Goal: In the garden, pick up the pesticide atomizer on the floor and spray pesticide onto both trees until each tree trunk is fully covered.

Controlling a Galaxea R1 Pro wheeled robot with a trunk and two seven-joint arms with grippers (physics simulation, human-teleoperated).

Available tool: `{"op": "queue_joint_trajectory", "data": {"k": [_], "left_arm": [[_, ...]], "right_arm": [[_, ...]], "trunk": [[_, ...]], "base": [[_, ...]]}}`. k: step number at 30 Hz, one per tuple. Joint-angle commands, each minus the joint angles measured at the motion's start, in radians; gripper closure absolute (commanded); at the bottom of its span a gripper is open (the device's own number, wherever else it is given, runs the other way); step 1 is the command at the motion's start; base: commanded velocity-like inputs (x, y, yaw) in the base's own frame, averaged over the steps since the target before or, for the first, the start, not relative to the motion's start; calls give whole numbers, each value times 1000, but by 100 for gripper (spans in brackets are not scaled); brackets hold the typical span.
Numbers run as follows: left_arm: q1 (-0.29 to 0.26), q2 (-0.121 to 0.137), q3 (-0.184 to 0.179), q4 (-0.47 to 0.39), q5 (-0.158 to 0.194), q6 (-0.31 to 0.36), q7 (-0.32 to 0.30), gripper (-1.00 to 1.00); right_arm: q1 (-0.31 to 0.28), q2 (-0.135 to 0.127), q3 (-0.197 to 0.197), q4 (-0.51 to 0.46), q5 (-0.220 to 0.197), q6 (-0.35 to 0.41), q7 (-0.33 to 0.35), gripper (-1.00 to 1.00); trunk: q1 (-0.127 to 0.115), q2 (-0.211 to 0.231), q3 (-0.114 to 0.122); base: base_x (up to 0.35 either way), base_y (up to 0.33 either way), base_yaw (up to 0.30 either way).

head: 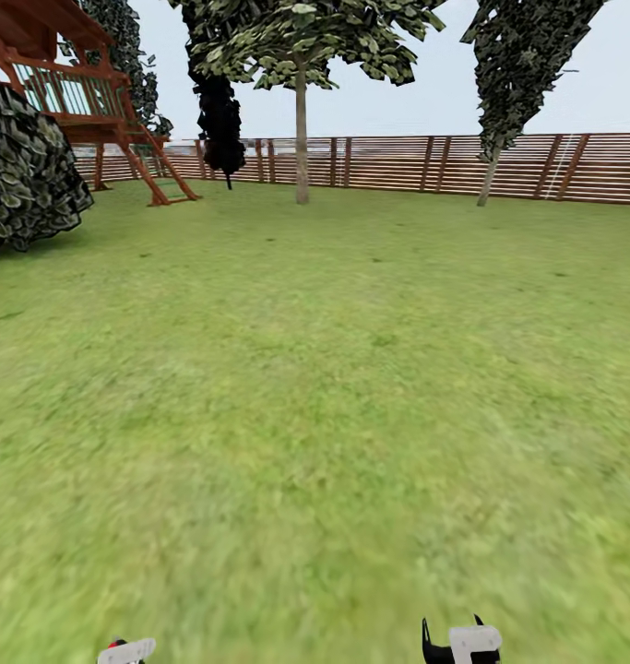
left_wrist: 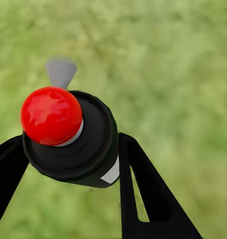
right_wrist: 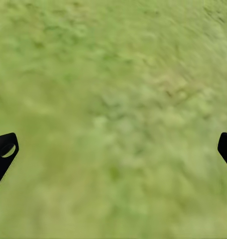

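The left gripper [left_wrist: 68, 164] is pinching the pesticide atomizer [left_wrist: 76, 142]: in the left wrist view its two black fingers [left_wrist: 143, 189] press against either side of the black cylindrical body, whose red ball cap [left_wrist: 51, 115] and grey nozzle [left_wrist: 61, 72] point away over the blurry green floor [left_wrist: 173, 69]. In the head view a sliver of that gripper [head: 125, 651] with a speck of red sits at the bottom edge of the lawn [head: 315, 387].

The right gripper [right_wrist: 113, 149] is spread wide, its black fingertips [right_wrist: 3, 154] at opposite edges of the right wrist view with nothing but grass between them; the head view shows it [head: 462, 644] low over the grass.

Both trees stand well away at the lawn's far edge, just before the brown slatted fence [head: 398, 164]: one tree trunk [head: 302, 138] near the middle, a slimmer leaning trunk [head: 487, 180] toward the far right. A dark cypress [head: 220, 115] rises beside the middle tree. A wooden play tower [head: 93, 88] and a round bush [head: 24, 171] occupy the far left corner.
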Motion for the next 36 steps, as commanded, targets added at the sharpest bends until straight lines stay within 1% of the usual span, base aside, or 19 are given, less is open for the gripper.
{"op": "queue_joint_trajectory", "data": {"k": [1, 36], "left_arm": [[0, 0, 0, 0, 0, 0, 0, 100], [0, -2, 0, 0, -1, -1, 0, 100]], "right_arm": [[0, 0, 0, 0, 0, 0, 0, -100], [0, 0, 0, 0, 0, 0, 0, -100]], "trunk": [[0, 0, 0], [0, 0, 0]], "base": [[340, 0, 0], [340, 0, 0]]}}
